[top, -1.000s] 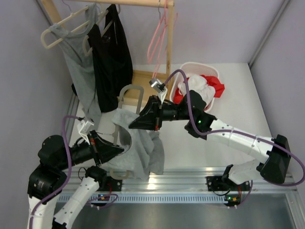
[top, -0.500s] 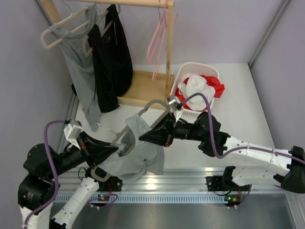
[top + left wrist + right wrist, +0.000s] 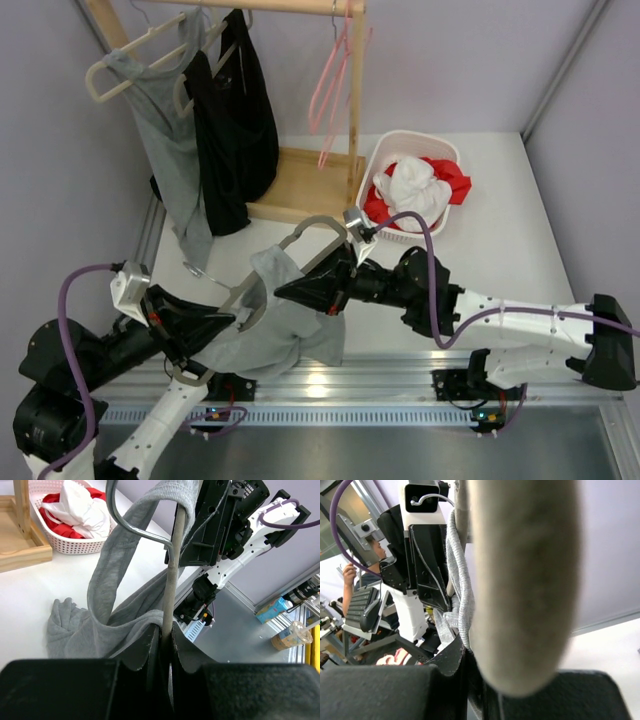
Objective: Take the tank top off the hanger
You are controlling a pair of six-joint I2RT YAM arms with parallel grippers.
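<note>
Grey cotton tank top (image 3: pixel 272 338): hung in a bunch between my two arms, one strap looped over the hanger's shoulder.
Beige flocked hanger (image 3: pixel 322 223): tilted, still threaded through that strap.
Left gripper (image 3: pixel 236 318): clamped on the hanger's bar.
Right gripper (image 3: pixel 283 291): pinched the tank top's strap.

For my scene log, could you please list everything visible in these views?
Grey cotton tank top: 1, grey, draped on the held hanger between the arms.
Thick beige hanger: 1, beige, over the near table.
Wooden garment rack: 1, light wood, far left.
Second grey tank top: 1, grey, on a cream hanger on the rack.
Black garment: 1, black, hung beside it.
Pink wire hangers: at least 2, pink, bare, rack's right end.
White lattice basket: 1, white, right of rack.
Bundled clothes: white and red, in basket.
Table: 1, white.
Left gripper: black, shut on the hanger.
Right gripper: black, at the strap; grip unclear.
</note>
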